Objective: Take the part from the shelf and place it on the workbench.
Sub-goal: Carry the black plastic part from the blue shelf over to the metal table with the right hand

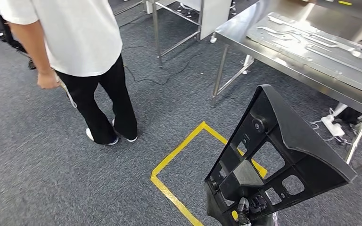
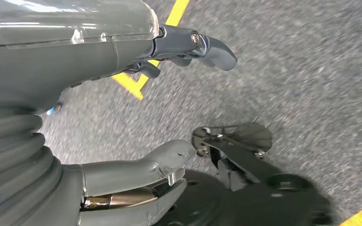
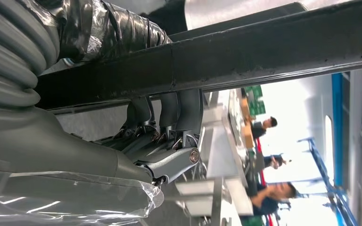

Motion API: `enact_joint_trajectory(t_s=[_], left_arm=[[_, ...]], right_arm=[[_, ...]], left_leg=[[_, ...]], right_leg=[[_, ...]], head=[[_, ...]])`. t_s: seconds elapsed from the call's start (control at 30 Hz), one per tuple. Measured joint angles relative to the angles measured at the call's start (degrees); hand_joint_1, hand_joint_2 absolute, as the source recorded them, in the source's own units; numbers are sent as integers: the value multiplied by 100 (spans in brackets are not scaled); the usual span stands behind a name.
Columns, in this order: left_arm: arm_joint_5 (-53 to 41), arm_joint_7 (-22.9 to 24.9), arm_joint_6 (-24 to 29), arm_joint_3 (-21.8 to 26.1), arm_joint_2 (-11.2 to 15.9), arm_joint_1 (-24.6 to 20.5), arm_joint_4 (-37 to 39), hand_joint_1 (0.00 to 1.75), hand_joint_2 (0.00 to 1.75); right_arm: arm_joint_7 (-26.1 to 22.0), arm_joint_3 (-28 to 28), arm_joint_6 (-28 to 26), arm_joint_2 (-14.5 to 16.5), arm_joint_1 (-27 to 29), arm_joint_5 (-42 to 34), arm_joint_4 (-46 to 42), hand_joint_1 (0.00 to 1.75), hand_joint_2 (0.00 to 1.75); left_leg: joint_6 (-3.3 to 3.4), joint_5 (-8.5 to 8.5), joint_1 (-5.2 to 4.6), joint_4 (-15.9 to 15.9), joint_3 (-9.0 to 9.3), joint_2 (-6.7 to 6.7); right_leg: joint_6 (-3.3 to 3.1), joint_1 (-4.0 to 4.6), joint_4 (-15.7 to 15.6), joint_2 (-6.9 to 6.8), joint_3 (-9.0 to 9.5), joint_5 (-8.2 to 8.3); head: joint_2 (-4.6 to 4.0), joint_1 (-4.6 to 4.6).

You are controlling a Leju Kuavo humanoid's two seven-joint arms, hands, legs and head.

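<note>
The part is a large black plastic frame with cut-out windows, standing upright at the lower right of the head view. My right hand grips it from below. In the right wrist view its fingers curl around a black bar of the part. The steel workbench stands ahead at the upper right, apart from the part. My left hand hangs over the grey carpet, its fingers and thumb spread with nothing between them.
A grey pressed metal plate lies on the workbench. A person in a white shirt and black trousers stands at the left. Yellow tape marks a square on the carpet. A cable and a power strip lie by the table legs.
</note>
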Motion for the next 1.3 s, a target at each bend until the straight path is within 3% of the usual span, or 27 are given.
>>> enact_joint_trajectory(t_s=[0.03,0.1,0.17,0.23,0.3,0.33,0.37,0.4,0.43,0.47,0.53,0.6,0.67,0.7,0.77,0.83,0.87,0.9,0.93,0.97,1.03,1.1,1.17,1.2,1.23,1.3], left_arm=[[0,1,0,1,0,-1,0,0,175],[0,3,0,2,0,-11,0,0,175],[0,4,0,3,-3,-28,0,0,175],[-1,2,1,4,-7,-33,0,0,175],[-5,-4,1,4,-8,-22,0,0,175],[-8,-6,-1,4,-8,-13,0,0,175],[-10,-6,-3,4,-8,-4,0,0,175],[-12,-6,-4,4,-8,0,0,0,175],[-15,-6,-4,4,-8,-1,0,0,175],[-21,-7,-5,5,-9,-5,0,0,175],[-41,-8,-6,5,-13,-12,0,0,175],[-63,-10,-8,8,-16,-19,0,0,175],[-73,-12,-10,11,-17,-40,0,0,175],[-74,-13,-10,13,-16,-50,0,0,175],[-76,-21,-10,23,-14,-55,0,0,175],[-74,-27,-13,39,-12,-39,0,0,175],[-73,-27,-15,46,-12,-29,0,0,175],[-71,-27,-18,50,-12,-18,0,0,175],[-70,-27,-21,53,-11,-9,0,0,175],[-70,-28,-25,57,-10,-4,0,0,175],[-74,-32,-42,73,-3,-2,0,0,175],[-82,-40,-68,95,3,-7,0,0,175],[-91,-45,-91,113,5,-29,0,0,175],[-96,-46,-100,118,4,-40,0,0,175],[-102,-49,-106,122,4,-43,0,0,175],[-120,-54,-113,131,3,-31,0,0,175]], right_arm=[[1,0,0,1,-2,1,0,175,175],[3,2,1,2,1,2,0,175,175],[4,2,1,2,15,2,0,175,175],[4,-1,0,1,24,2,0,175,175],[5,-2,0,0,18,4,0,175,175],[7,-2,0,-1,15,6,0,175,175],[8,-2,-1,-2,15,10,0,175,175],[10,-2,-1,-2,20,15,0,175,175],[11,-2,-2,-3,23,20,0,175,175],[12,-2,-3,-3,25,25,0,175,175],[14,-2,-11,-3,20,31,0,175,175],[14,-1,-22,-3,16,40,0,175,175],[14,-1,-27,-4,23,45,0,175,175],[14,-1,-28,-4,30,48,0,175,175],[15,3,-29,-2,25,51,0,175,175],[20,10,-29,-1,12,56,0,175,175],[24,12,-30,-1,8,58,1,175,175],[27,13,-31,-1,10,60,3,175,175],[30,13,-33,-1,10,61,5,175,175],[34,13,-34,-1,10,62,7,175,175],[42,19,-39,-1,3,66,11,175,175],[59,36,-50,-2,-10,74,15,175,175],[76,54,-76,-3,-12,81,17,175,175],[81,59,-96,-4,-9,83,17,175,175],[84,62,-114,-5,-11,86,17,175,175],[93,71,-143,-11,-33,96,21,175,175]], left_leg=[[15,104,9,-301,126,-115],[63,110,-4,-522,211,-232],[139,143,-11,-550,222,-107],[224,186,5,-610,244,32],[272,205,1,-643,239,182],[282,203,-8,-643,232,266],[285,197,-16,-641,227,353],[286,190,-21,-640,229,436],[282,180,-23,-639,238,511],[273,166,-24,-639,257,577],[237,130,-37,-639,311,697],[181,100,-49,-642,350,802],[119,83,-57,-664,393,915],[87,53,-53,-650,414,894],[38,-168,-43,-355,312,624],[16,-550,-24,384,-47,297],[6,-672,-21,738,-232,238],[1,-687,-20,940,-352,216],[2,-565,-19,904,-366,207],[8,-354,-18,666,-286,188],[38,52,-6,-100,6,-20],[74,162,-9,-507,165,-213],[119,153,-20,-542,191,-165],[156,172,-14,-572,207,-94],[196,193,-1,-606,223,-26],[264,217,12,-658,238,134]], right_leg=[[33,-2,39,73,-22,-13],[109,-8,78,195,-76,-13],[178,-31,67,292,-109,13],[231,-24,228,102,-199,-104],[273,-12,827,-270,-486,-452],[291,-17,1215,-380,-677,-629],[304,-24,1517,-432,-823,-730],[309,-30,1634,-455,-877,-721],[304,-33,1531,-475,-816,-609],[287,-28,1198,-528,-633,-415],[215,14,379,-790,-195,-112],[148,69,4,-939,-7,-38],[103,77,-14,-809,-15,-26],[77,57,-46,-740,-2,-9],[14,7,-115,-601,34,33],[-28,-4,-126,-462,33,43],[-37,0,-120,-380,29,40],[-39,5,-109,-293,30,37],[-34,7,-92,-199,32,31],[-25,7,-71,-110,36,22],[15,10,-5,49,26,-14],[76,3,48,183,-18,-33],[148,-14,46,307,-59,-15],[179,-18,58,295,-70,-20],[203,-8,125,193,-105,-68],[244,3,602,-169,-342,-347]], head=[[1,1],[1,2],[1,1],[1,11],[1,24],[1,26],[1,26],[1,26],[0,26],[1,26],[1,25],[1,25],[1,24],[0,23],[1,20],[1,16],[0,16],[0,16],[1,16],[1,16],[2,16],[1,16],[0,16],[1,16],[1,25],[1,37]])
